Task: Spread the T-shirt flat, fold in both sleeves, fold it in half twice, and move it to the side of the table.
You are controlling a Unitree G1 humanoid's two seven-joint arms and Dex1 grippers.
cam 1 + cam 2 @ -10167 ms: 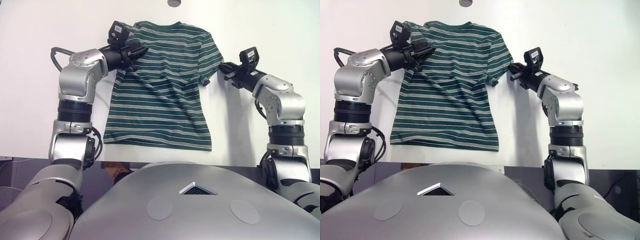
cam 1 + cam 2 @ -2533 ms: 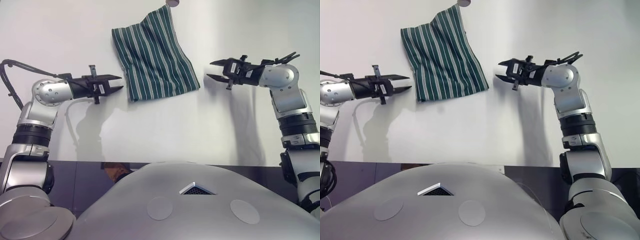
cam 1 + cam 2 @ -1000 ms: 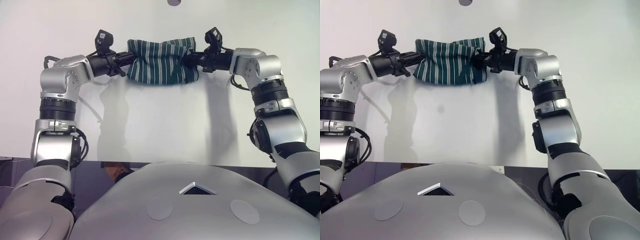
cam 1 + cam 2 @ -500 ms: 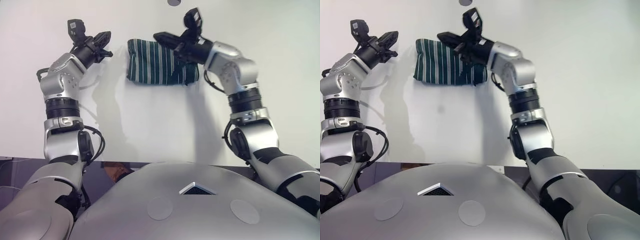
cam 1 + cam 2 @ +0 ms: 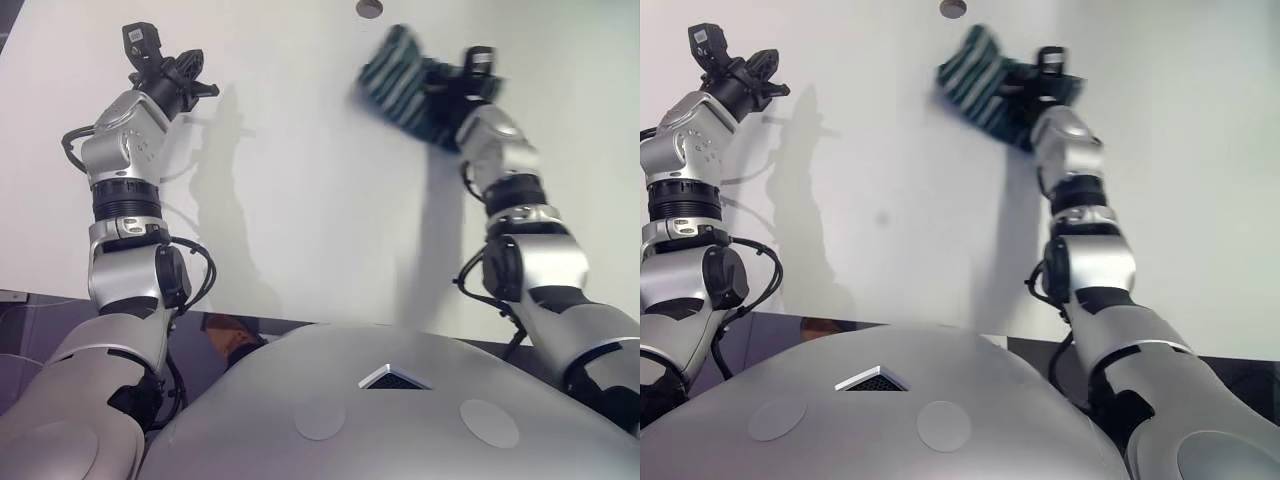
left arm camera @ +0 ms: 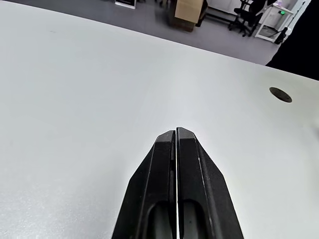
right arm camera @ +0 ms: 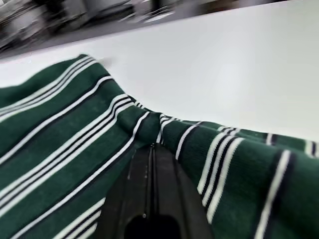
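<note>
The T-shirt (image 5: 398,82), dark green with white stripes, is a small folded bundle just right of centre on the white table (image 5: 300,200). My right gripper (image 5: 442,92) is shut on its middle. In the right wrist view the closed fingers (image 7: 152,164) press into bunched fabric (image 7: 75,129). My left gripper (image 5: 196,86) is held above the far left of the table, well away from the shirt. Its fingers (image 6: 175,149) are shut together with nothing between them.
A round hole (image 5: 369,8) is set in the table near its far edge, just left of the shirt; the same hole (image 6: 280,94) is seen from the left wrist. Beyond the far edge there is floor with chairs and boxes (image 6: 189,10).
The right gripper has closed on the folded shirt and carried it rightward across the table. The left arm stays raised at the far left. The head view has shifted a little.
</note>
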